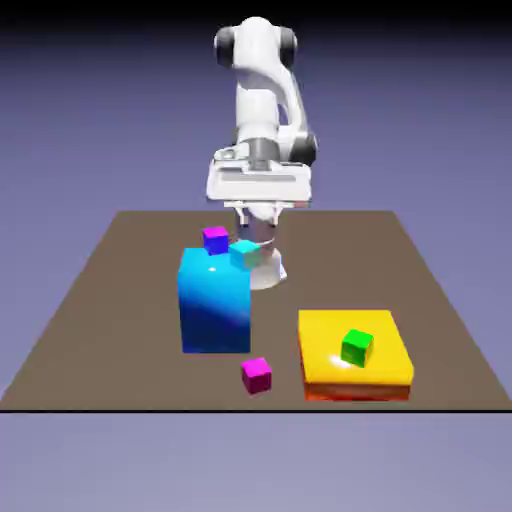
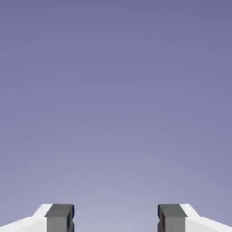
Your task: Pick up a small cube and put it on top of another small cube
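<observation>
Facing you in the hand view is only the plain blue-violet backdrop, paler low down, framed by the gripper's (image 2: 116, 218) two grey fingertips (image 2: 60, 218). Your jaws stand apart, with nothing between them. In the exterior view they hang over the far part of the matte brown tabletop (image 1: 150, 300), which ends in a thin dark front edge; behind them the room is bare blue-violet, fading to black at the top.

Your magenta-pink cube (image 1: 257, 376) sits on the brown surface, much lower than the jaws and nearer the camera. The cyan-turquoise cube (image 1: 244, 254) shows just below them in that view, overlapping the top corner of the tall blue block (image 1: 215, 310); you can't tell what it rests on. The purple-blue cube (image 1: 216, 240) appears to the exterior view's left of the jaws, at the block's top. Below them, to the exterior view's right, you have the green cube (image 1: 357, 347) on the flat yellow-orange block (image 1: 325, 370).
</observation>
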Robot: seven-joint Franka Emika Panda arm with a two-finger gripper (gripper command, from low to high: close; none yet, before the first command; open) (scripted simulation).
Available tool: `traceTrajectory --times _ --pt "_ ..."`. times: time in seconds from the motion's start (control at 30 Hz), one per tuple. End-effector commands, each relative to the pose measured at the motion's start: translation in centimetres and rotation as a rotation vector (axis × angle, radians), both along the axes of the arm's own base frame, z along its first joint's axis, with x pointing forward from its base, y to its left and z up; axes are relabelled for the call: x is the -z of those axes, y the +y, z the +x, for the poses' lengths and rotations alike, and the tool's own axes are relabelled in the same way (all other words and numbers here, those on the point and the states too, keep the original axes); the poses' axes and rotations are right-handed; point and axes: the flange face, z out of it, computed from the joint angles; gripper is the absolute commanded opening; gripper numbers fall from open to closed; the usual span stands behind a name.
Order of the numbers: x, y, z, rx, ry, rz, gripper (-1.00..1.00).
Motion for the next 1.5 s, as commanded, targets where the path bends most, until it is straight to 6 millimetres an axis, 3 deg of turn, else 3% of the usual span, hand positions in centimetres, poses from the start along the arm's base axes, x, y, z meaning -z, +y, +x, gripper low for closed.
traceTrajectory --times 0.0,0.23,0.5,0.77,0.83,0.97,1.0,1.03,1.17,1.3,1.47 --pt "0.8 -0.4 0.8 0.037 0.045 0.037 0.0" --pt "7.6 -2.9 5.3 0.312 0.359 0.277 0.0" --pt "16.6 -5.0 8.6 0.647 0.708 0.509 0.0" --pt "26.2 -6.2 9.9 0.995 1.042 0.694 0.0" --pt "27.0 -6.2 10.0 1.024 1.068 0.707 0.0" --pt "33.4 -4.1 9.1 1.023 1.068 0.706 0.0" --pt "33.4 -4.1 9.1 1.023 1.068 0.706 -1.0" --pt "33.4 -4.1 9.1 1.023 1.068 0.706 -1.0" --pt "26.8 -6.1 10.0 1.012 1.07 0.703 -1.0" --pt "21.0 -4.0 9.2 0.728 1.117 0.584 -1.0" --pt "14.2 -2.2 6.8 0.41 1.153 0.404 -1.0"
